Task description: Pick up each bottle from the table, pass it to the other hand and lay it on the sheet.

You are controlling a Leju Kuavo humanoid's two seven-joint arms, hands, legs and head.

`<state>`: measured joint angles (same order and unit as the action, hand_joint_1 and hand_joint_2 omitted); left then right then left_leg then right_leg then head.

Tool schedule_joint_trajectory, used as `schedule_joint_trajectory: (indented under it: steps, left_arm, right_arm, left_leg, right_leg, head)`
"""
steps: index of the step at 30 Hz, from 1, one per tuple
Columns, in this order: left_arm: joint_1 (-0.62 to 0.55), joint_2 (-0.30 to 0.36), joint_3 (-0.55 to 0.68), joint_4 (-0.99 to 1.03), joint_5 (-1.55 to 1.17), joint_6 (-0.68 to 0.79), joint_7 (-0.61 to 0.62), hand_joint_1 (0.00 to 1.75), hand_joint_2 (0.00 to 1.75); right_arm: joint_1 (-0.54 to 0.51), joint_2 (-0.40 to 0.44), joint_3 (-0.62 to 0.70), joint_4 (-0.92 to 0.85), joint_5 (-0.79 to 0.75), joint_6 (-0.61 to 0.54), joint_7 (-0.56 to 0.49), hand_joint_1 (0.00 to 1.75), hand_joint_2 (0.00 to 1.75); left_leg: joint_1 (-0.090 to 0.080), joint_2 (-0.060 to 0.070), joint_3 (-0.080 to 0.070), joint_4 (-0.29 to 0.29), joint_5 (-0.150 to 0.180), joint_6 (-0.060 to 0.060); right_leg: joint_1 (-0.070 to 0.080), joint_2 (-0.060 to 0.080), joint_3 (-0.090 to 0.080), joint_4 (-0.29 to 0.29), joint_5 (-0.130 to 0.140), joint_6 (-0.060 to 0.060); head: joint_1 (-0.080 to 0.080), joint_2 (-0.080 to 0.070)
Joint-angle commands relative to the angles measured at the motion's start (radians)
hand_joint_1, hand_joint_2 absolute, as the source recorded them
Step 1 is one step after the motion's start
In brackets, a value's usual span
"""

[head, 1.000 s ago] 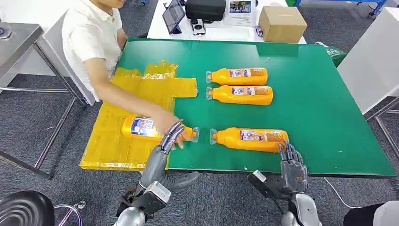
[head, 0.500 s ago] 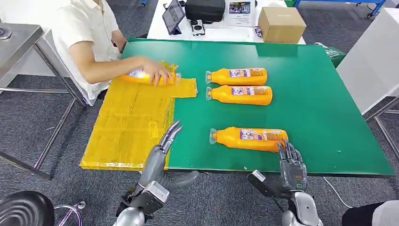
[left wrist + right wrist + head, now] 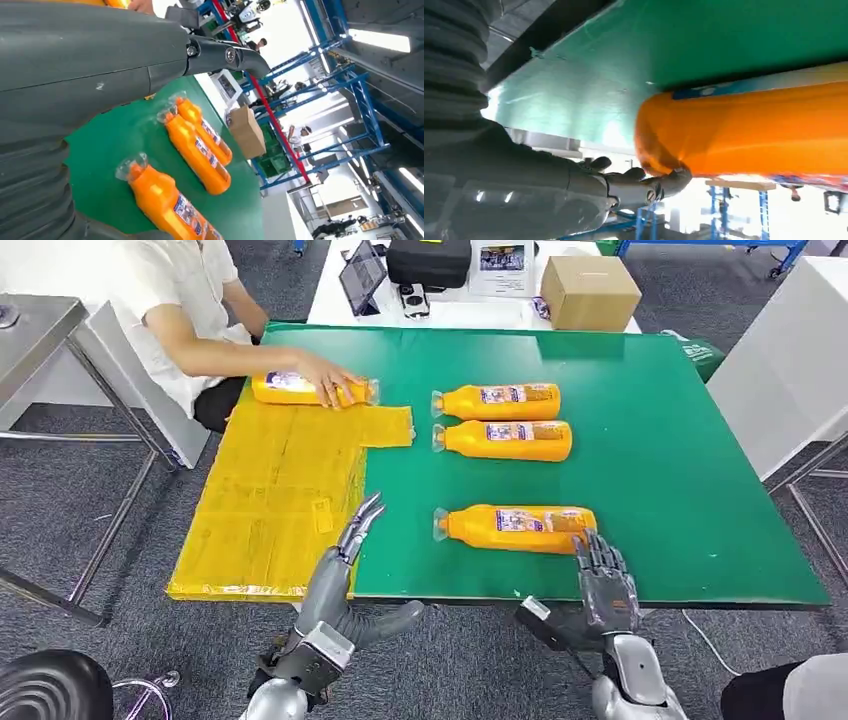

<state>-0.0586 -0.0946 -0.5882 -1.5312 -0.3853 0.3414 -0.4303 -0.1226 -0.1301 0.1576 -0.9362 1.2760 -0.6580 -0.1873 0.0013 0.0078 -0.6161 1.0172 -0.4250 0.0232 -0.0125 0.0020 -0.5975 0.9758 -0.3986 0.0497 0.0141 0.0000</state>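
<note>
My right hand (image 3: pixel 604 580) empty, fingers spread, at base of nearest glossy orange bottle (image 3: pixel 515 527) lying on green desk (image 3: pixel 680 460). My left hand (image 3: pixel 352 540) empty, fingers straight, beside crinkled yellow sheet (image 3: pixel 270 500).

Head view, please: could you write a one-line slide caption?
Right robot hand nears an orange bottle as a person's hand rests on another on the yellow sheet.

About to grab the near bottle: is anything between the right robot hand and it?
Nothing visible. The right robot hand sits at the base end of the near bottle, with no object between.
</note>
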Motion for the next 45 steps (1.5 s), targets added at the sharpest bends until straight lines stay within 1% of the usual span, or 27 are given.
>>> schedule_joint_trajectory:
  steps: [1,5,7,11,12,13,14,17,19,20,22,23,26,27,28,30,31,32,34,35,37,39,42,43,45]
  left_arm:
    - [-0.014,0.005,-0.005,0.015,-0.015,-0.015,0.023,0.00,1.75]
    - [-0.015,0.004,-0.006,0.017,-0.018,-0.017,0.024,0.00,1.75]
    - [-0.014,0.003,-0.007,0.017,-0.018,-0.017,0.024,0.00,1.75]
    - [-0.014,0.003,-0.007,0.017,-0.018,-0.017,0.024,0.00,1.75]
    - [-0.014,0.003,-0.006,0.017,-0.020,-0.018,0.024,0.00,1.75]
    - [-0.012,0.002,-0.007,0.013,-0.023,-0.019,0.025,0.00,1.75]
    - [-0.009,0.000,-0.005,0.011,-0.024,-0.020,0.027,0.00,1.75]
    - [-0.003,-0.001,-0.004,0.004,-0.035,-0.028,0.034,0.00,1.75]
    - [0.000,-0.005,-0.003,0.002,-0.042,-0.033,0.040,0.00,1.75]
    - [0.001,-0.007,-0.002,0.004,-0.043,-0.034,0.041,0.00,1.75]
    - [0.002,-0.010,-0.002,0.007,-0.049,-0.037,0.043,0.00,1.75]
    - [0.003,-0.011,-0.002,0.007,-0.050,-0.037,0.043,0.00,1.75]
    - [0.009,-0.012,-0.002,0.001,-0.057,-0.039,0.044,0.00,1.75]
    - [0.011,-0.014,-0.001,-0.001,-0.059,-0.038,0.045,0.00,1.75]
    - [0.013,-0.015,0.001,-0.002,-0.061,-0.040,0.046,0.00,1.75]
    - [0.013,-0.016,0.002,0.001,-0.062,-0.042,0.047,0.00,1.75]
    - [0.013,-0.015,0.001,0.002,-0.062,-0.044,0.047,0.00,1.75]
    - [0.012,-0.013,-0.001,0.002,-0.061,-0.046,0.047,0.00,1.75]
    - [0.005,-0.007,-0.009,0.007,-0.055,-0.055,0.046,0.00,1.75]
    - [0.002,-0.005,-0.011,0.009,-0.052,-0.057,0.045,0.00,1.75]
    - [-0.010,0.002,-0.023,0.017,-0.035,-0.068,0.040,0.00,1.75]
    - [-0.020,0.006,-0.032,0.025,-0.022,-0.075,0.036,0.00,1.75]
    - [-0.039,0.008,-0.045,0.041,-0.010,-0.081,0.036,0.00,1.75]
    - [-0.045,0.008,-0.050,0.048,-0.003,-0.085,0.035,0.00,1.75]
    - [-0.050,0.008,-0.053,0.053,0.000,-0.086,0.034,0.00,1.75]
  right_arm:
    - [0.017,0.011,0.148,-0.143,0.013,0.074,0.046,0.00,1.75]
    - [0.022,0.010,0.151,-0.150,0.009,0.081,0.050,0.00,1.75]
    - [0.023,0.008,0.150,-0.151,0.008,0.082,0.051,0.00,1.75]
    - [0.023,0.008,0.150,-0.151,0.008,0.082,0.051,0.00,1.75]
    - [0.025,0.009,0.148,-0.156,0.010,0.076,0.053,0.00,1.75]
    - [0.033,0.012,0.152,-0.166,0.010,0.078,0.053,0.00,1.75]
    - [0.048,0.015,0.156,-0.187,0.011,0.077,0.053,0.00,1.75]
    - [0.092,0.025,0.180,-0.251,0.011,0.086,0.054,0.00,1.75]
    - [0.116,0.024,0.201,-0.291,0.024,0.093,0.070,0.00,1.75]
    - [0.120,0.024,0.206,-0.300,0.023,0.093,0.074,0.00,1.75]
    - [0.125,0.020,0.212,-0.311,0.025,0.097,0.092,0.00,1.75]
    - [0.127,0.018,0.213,-0.316,0.034,0.093,0.098,0.00,1.75]
    - [0.150,0.015,0.233,-0.369,0.054,0.068,0.102,0.00,1.75]
    - [0.159,0.015,0.238,-0.396,0.066,0.058,0.110,0.00,1.75]
    - [0.167,0.014,0.240,-0.422,0.075,0.050,0.123,0.00,1.75]
    - [0.166,0.013,0.225,-0.429,0.079,0.053,0.146,0.00,1.75]
    - [0.161,0.009,0.210,-0.417,0.071,0.063,0.155,0.00,1.75]
    - [0.154,0.005,0.198,-0.405,0.053,0.069,0.154,0.00,1.75]
    - [0.122,0.000,0.150,-0.327,0.007,0.086,0.145,0.00,1.75]
    - [0.109,-0.004,0.133,-0.298,-0.022,0.087,0.127,0.00,1.75]
    - [0.051,0.002,0.085,-0.190,-0.107,0.105,0.063,0.00,1.75]
    - [0.000,0.008,0.072,-0.115,-0.127,0.109,0.035,0.00,1.75]
    - [-0.060,0.022,0.059,-0.033,-0.147,0.108,0.017,0.00,1.75]
    - [-0.086,0.026,0.060,0.006,-0.150,0.101,0.011,0.00,1.75]
    - [-0.104,0.030,0.055,0.029,-0.160,0.102,0.008,0.00,1.75]
  left_leg:
    - [0.001,0.002,0.001,0.000,-0.001,-0.002]
    - [0.001,0.000,0.001,-0.001,0.001,-0.002]
    - [0.001,0.000,0.003,0.000,-0.001,-0.003]
    - [0.001,0.000,-0.001,0.000,0.001,-0.002]
    - [0.001,0.000,0.003,-0.001,-0.002,-0.002]
    - [0.001,0.000,-0.001,0.000,0.000,-0.002]
    - [0.001,0.000,-0.002,0.000,0.001,-0.002]
    - [0.001,-0.001,0.000,-0.001,0.000,-0.003]
    - [0.001,-0.002,-0.002,-0.001,0.000,-0.002]
    - [0.001,-0.003,0.002,-0.001,-0.002,-0.003]
    - [0.001,-0.002,-0.002,-0.001,0.000,-0.002]
    - [0.001,-0.002,0.000,0.000,-0.001,-0.003]
    - [0.001,-0.002,-0.003,0.000,0.000,-0.002]
    - [0.001,-0.002,-0.001,0.000,-0.001,-0.002]
    - [0.001,-0.003,-0.002,0.000,0.000,-0.002]
    - [0.001,-0.003,-0.001,0.000,-0.001,-0.002]
    - [0.001,-0.004,-0.003,0.000,0.000,-0.002]
    - [0.001,-0.004,-0.001,-0.001,-0.001,-0.002]
    - [0.001,-0.004,-0.003,-0.001,0.000,-0.002]
    - [0.001,-0.005,-0.003,-0.001,0.001,-0.002]
    - [0.001,-0.005,0.000,-0.001,0.000,-0.002]
    - [0.001,-0.005,-0.002,-0.001,0.001,-0.001]
    - [0.000,-0.003,0.001,-0.002,0.000,-0.002]
    - [0.001,-0.005,-0.003,-0.001,0.001,-0.001]
    - [0.001,-0.004,-0.001,-0.002,0.001,-0.002]
  right_leg:
    - [0.001,0.002,0.000,0.001,0.000,-0.002]
    - [0.001,0.000,0.000,0.000,-0.001,-0.002]
    - [0.001,0.000,0.002,0.001,-0.003,-0.003]
    - [0.001,0.000,-0.001,0.000,-0.001,-0.001]
    - [0.001,0.000,0.003,0.001,-0.003,-0.003]
    - [0.001,0.000,-0.001,0.000,-0.001,-0.002]
    - [0.001,0.000,-0.001,0.000,-0.001,-0.002]
    - [0.001,-0.001,0.001,0.001,-0.003,-0.003]
    - [0.001,-0.001,-0.001,0.000,-0.002,-0.002]
    - [0.001,-0.002,0.003,0.001,-0.004,-0.004]
    - [0.001,-0.001,-0.002,0.001,-0.002,-0.002]
    - [0.002,-0.001,0.000,0.001,-0.003,-0.002]
    - [0.001,-0.001,-0.002,0.001,-0.003,0.001]
    - [0.001,-0.001,0.000,0.001,-0.004,0.000]
    - [0.001,-0.001,-0.001,0.001,-0.004,0.000]
    - [0.001,-0.001,0.000,0.001,-0.005,0.000]
    - [0.001,-0.001,-0.002,0.001,-0.004,0.001]
    - [0.001,-0.002,0.000,0.001,-0.005,0.000]
    - [0.001,-0.002,-0.002,0.000,-0.003,0.001]
    - [0.001,-0.002,-0.002,0.000,-0.003,0.001]
    - [0.001,-0.002,0.001,0.000,-0.004,0.000]
    - [0.001,-0.001,-0.001,-0.001,-0.003,0.001]
    - [0.000,0.001,0.002,-0.001,-0.003,0.000]
    - [0.001,-0.001,-0.001,-0.001,-0.002,0.001]
    - [0.001,0.000,0.000,-0.001,-0.002,0.000]
  head:
    - [0.000,0.000]
    - [0.000,0.000]
    - [0.000,0.000]
    - [0.000,0.000]
    - [0.000,0.000]
    - [0.000,0.000]
    - [0.000,0.000]
    - [0.000,0.000]
    - [0.000,0.000]
    - [0.000,0.000]
    - [0.000,0.000]
    - [0.000,0.000]
    - [0.000,0.000]
    - [0.000,0.000]
    - [0.000,0.000]
    - [0.000,0.000]
    - [0.000,0.000]
    - [0.000,0.000]
    - [0.000,0.000]
    - [0.000,0.000]
    - [0.000,0.000]
    - [0.000,0.000]
    - [0.000,0.000]
    - [0.000,0.000]
    - [0.000,0.000]
